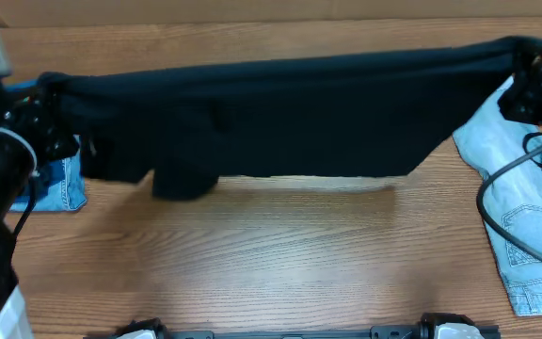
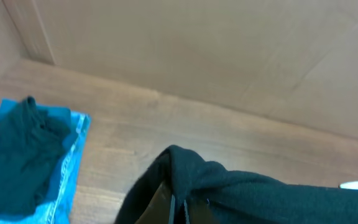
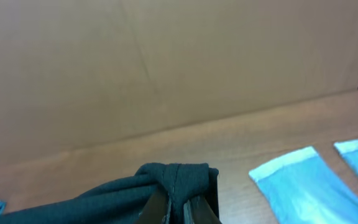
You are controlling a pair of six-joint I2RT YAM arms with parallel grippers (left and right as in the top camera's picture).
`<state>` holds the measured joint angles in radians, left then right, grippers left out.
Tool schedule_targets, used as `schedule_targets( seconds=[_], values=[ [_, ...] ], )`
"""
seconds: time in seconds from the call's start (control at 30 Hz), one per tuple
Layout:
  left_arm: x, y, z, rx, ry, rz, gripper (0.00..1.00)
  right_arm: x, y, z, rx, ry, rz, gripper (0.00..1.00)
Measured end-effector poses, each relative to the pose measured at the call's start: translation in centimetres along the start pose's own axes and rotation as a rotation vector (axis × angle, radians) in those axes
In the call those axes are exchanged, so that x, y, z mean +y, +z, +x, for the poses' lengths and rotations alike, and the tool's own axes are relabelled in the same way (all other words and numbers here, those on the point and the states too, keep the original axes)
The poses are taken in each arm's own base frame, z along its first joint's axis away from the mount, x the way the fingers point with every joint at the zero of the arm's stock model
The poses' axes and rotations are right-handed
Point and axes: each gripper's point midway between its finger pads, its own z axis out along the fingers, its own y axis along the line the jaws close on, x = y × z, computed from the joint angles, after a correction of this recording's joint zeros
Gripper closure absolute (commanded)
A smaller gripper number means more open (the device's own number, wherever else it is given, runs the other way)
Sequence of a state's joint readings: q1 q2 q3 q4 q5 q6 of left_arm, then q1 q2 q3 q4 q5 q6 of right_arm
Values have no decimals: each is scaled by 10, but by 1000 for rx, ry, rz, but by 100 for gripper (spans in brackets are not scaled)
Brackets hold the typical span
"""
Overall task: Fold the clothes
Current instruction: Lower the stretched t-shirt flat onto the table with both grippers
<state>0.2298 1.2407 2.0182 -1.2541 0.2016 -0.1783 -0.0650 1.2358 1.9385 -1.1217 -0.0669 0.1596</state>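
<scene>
End effectors (image 2: 180,206) (image 3: 178,210), two, pinch one garment (image 1: 280,113).

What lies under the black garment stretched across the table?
A blue denim piece pokes out under the left end of the black garment, a pale denim piece under its right end. The table shows in front. Anything beneath its middle is covered.
</scene>
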Motion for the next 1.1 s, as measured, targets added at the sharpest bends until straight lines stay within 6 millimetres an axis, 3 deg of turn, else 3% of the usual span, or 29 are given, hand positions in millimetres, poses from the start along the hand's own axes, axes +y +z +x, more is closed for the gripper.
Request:
schedule_targets(
  seconds=[0.13, 0.3, 0.47, 0.57, 0.63, 0.7, 0.77, 0.83, 0.93, 0.97, 1.0, 1.1],
  values=[
    [-1, -2, -4, -22, 4, 3, 96, -1, -1, -2, -5, -4, 6, 96],
    [7, 36, 3, 69, -15, -8, 96, -7, 43, 16, 107, 6, 24, 96],
    [23, 135, 15, 211, -45, 0, 96, -19, 147, 64, 321, 13, 31, 96],
    [25, 209, 11, 202, -45, 69, 96, -21, 224, 86, 350, 12, -14, 96],
    [22, 239, 2, 154, -35, 124, 96, -21, 256, 85, 304, 7, -39, 96],
    [15, 263, -12, 82, -20, 190, 96, -20, 271, 80, 264, 1, -55, 96],
    [8, 266, -26, 29, -16, 232, 96, -15, 267, 63, 223, -4, -67, 96],
    [-2, 253, -47, -26, 4, 266, 96, -9, 257, 37, 164, -12, -79, 96],
    [-17, 218, -69, -41, 14, 301, 96, -2, 225, 6, 123, -17, -78, 96],
    [-19, 210, -67, -26, 12, 303, 96, -2, 217, 8, 140, -16, -69, 96],
    [-20, 203, -57, 21, -3, 298, 96, -7, 207, 22, 208, -7, -42, 96],
    [-12, 191, 5, 284, -73, 254, 96, -21, 191, 68, 403, 17, 22, 96]
  ],
)
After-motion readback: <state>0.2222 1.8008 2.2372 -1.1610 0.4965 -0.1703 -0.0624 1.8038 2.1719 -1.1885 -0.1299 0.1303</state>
